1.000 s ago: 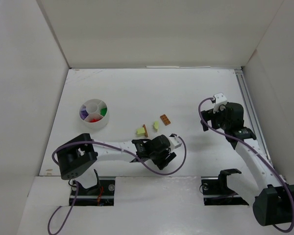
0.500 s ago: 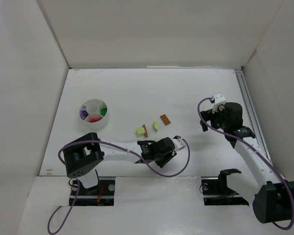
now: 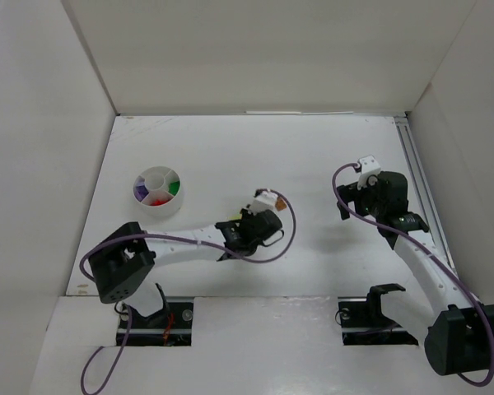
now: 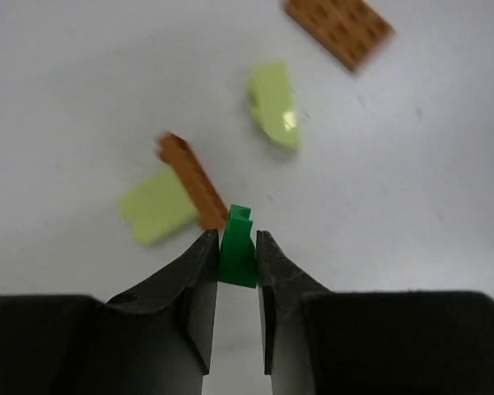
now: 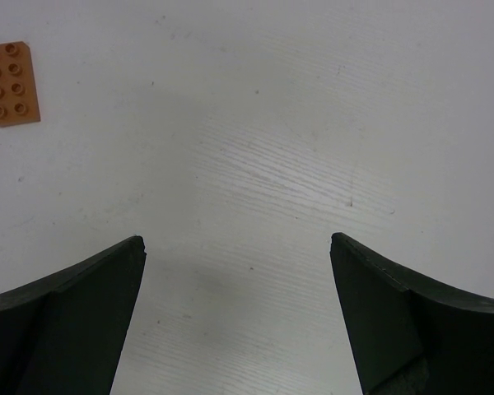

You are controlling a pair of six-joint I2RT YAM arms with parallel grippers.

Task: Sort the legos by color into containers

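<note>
The left gripper [image 4: 233, 239] is clamped on a small green brick [image 4: 237, 255]. It pinches the brick by its flanks right at the fingertips, with the brick's top poking out ahead of the pads. The hold looks shallow. The step in hand, carrying this brick to its place, is therefore best done with the jaws held firm and no quick wrist turns, since a slip would drop it among the wrong colours. Whether the brick is already clear of the desk [image 3: 214, 156] I cannot tell from the wrist view.

Just ahead of the fingertips a narrow orange-brown brick [image 4: 193, 181] lies against a pale green brick [image 4: 156, 207]. They are near enough that a straight lift, not a sideways drag, seems the safe way out. Farther on lie a second pale green brick [image 4: 273, 105] and, beyond it, an orange-brown plate [image 4: 339, 30].

The cup [image 3: 166, 209] stands toward the desk's left edge, well apart from the gripper, and is split into sections. Its green section [image 3: 174, 188] is on the side facing the arm, so the release should come low over that section only, clear of the red and purple ones.

The right gripper [image 5: 237, 247] hangs with its jaws wide apart over bare desk nearer the right edge, holding nothing and out of the way.
</note>
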